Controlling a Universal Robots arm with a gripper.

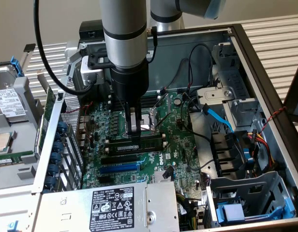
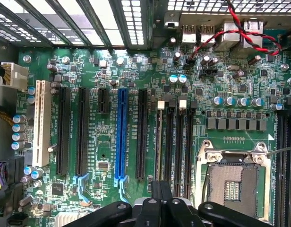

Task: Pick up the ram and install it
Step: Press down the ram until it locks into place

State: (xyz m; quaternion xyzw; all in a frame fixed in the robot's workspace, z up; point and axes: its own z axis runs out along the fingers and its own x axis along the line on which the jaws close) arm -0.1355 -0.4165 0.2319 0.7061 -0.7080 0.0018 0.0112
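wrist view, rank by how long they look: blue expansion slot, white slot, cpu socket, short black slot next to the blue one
1. blue expansion slot
2. white slot
3. cpu socket, shorter than both, though the tool and the picture's edge cut it off
4. short black slot, clearly smallest

The tool (image 1: pixel 134 139) reaches down into the open computer case (image 1: pixel 265 72), meeting the ram (image 1: pixel 149 143) on the motherboard (image 1: pixel 180 140). The blue slot (image 1: pixel 119 168) lies just nearer, and the power supply (image 1: pixel 110 205) nearer again.

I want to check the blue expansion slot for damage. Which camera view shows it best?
The wrist view: the blue expansion slot appears whole, seen face-on. The exterior view shows it slanted, among black slots.
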